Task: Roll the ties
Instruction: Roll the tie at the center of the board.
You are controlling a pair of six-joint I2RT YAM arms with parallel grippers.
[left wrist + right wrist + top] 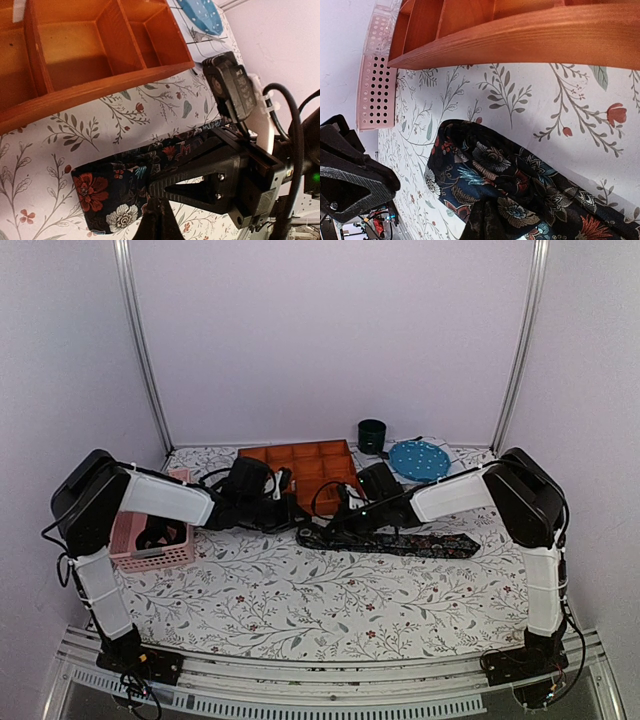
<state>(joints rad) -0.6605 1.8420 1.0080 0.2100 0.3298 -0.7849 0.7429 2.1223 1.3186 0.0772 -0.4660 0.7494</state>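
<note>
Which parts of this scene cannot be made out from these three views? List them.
Top view: one end of the tie, hidden under the left gripper and right gripper.
Top view: contents of the pink basket, mostly covered by the left arm.
Right wrist view: rest of the tie, cut off by the bottom edge.
</note>
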